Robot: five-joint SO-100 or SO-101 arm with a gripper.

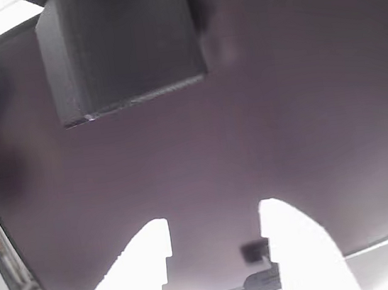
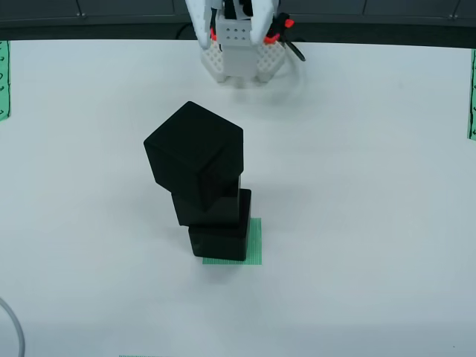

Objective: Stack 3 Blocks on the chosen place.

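Note:
In the view from above, three black blocks stand stacked on the chosen place (image 2: 255, 242), a small green-striped patch showing at the stack's right and front. The bottom block (image 2: 219, 236) sits on the patch. The middle block (image 2: 202, 208) is shifted a little left, and the top block (image 2: 195, 152) is turned at an angle and overhangs to the left. The white arm (image 2: 238, 41) is folded back at the table's far edge, well away from the stack. In the view that rides on the gripper, my gripper (image 1: 216, 228) is open, its white fingertips (image 1: 154, 247) apart with nothing between them.
The white table (image 2: 372, 186) spreads around the stack. Green striped strips lie at its left edge (image 2: 4, 78) and right edge (image 2: 471, 93). A cable loop (image 2: 11, 327) curls at the front left. The gripper view faces a dark flat surface (image 1: 251, 144) with a dark boxy shape (image 1: 124, 47) at top left.

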